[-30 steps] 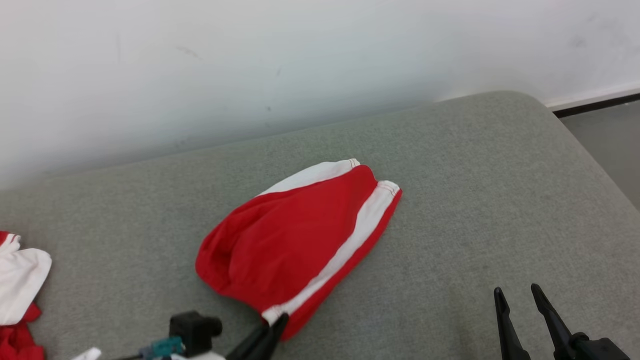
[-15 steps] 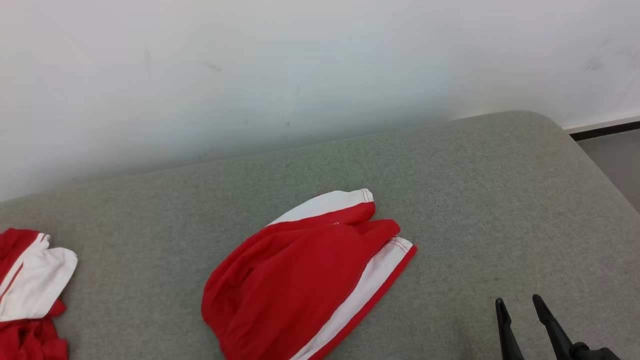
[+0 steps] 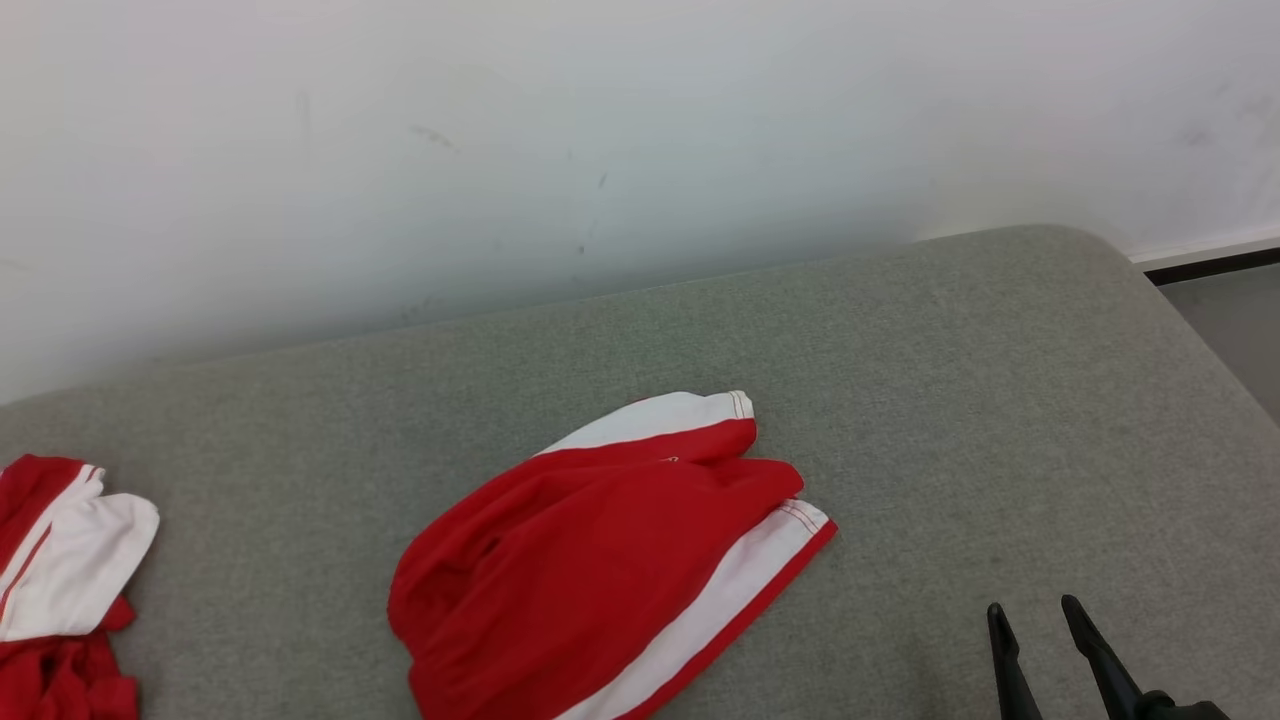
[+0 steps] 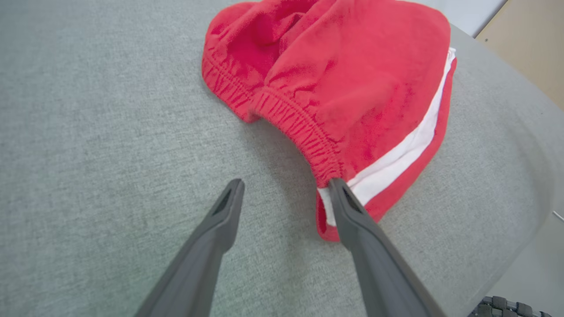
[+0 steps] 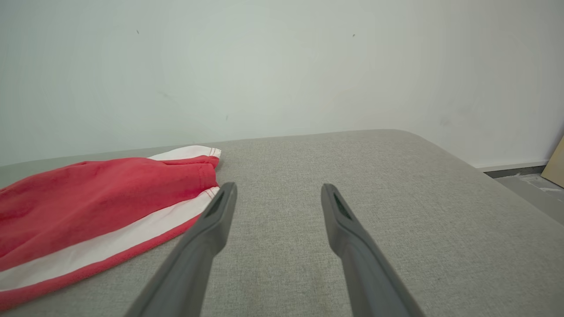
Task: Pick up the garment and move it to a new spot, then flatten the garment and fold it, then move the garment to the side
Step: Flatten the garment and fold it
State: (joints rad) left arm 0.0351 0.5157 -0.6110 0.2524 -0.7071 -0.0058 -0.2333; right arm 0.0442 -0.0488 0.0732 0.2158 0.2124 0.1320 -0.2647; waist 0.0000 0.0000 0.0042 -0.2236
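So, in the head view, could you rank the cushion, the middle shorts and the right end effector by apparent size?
Largest: grey cushion
Then: red shorts
Smallest: right end effector, though the bottom edge crops it and the shorts.

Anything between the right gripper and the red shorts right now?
No. A bare stretch of grey cushion lies between the right gripper and the red shorts, clearest in the head view.
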